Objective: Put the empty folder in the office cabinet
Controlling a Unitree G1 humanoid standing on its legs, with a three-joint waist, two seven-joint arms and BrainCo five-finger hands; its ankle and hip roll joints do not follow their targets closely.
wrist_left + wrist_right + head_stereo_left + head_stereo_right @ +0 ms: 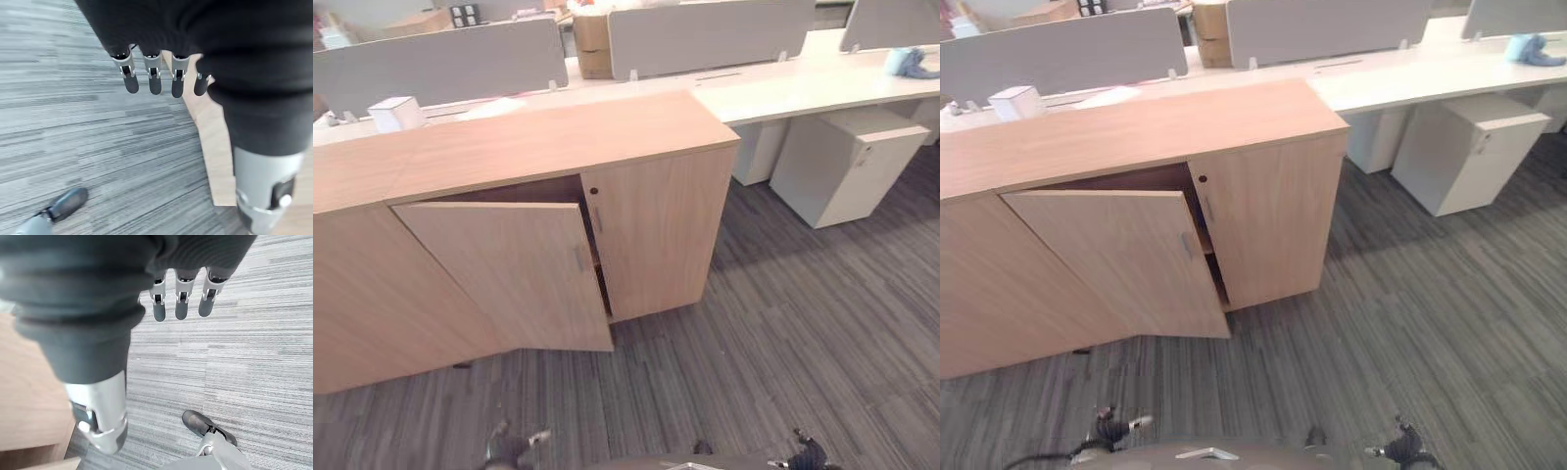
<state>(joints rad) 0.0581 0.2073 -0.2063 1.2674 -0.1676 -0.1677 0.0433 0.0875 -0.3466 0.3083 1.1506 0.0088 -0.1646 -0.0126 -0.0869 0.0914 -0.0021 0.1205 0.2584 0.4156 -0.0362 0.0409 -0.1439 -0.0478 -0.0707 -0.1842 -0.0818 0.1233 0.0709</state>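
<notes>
light wood office cabinet point(656, 186) ahead, door point(509, 269) ajar | left robot hand point(154, 78) nearer, relaxed, empty | right robot hand point(181, 301) relaxed, empty | no folder held

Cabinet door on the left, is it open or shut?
Open: the left door swings out from the cabinet, showing a dark gap.

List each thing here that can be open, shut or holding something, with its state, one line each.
Left cabinet door: swung partly open.
Right cabinet door: shut.
White drawer unit under the desk: shut.
Left robot hand: open, fingers straight, holding nothing, above the carpet.
Right robot hand: open, fingers straight, holding nothing.
</notes>
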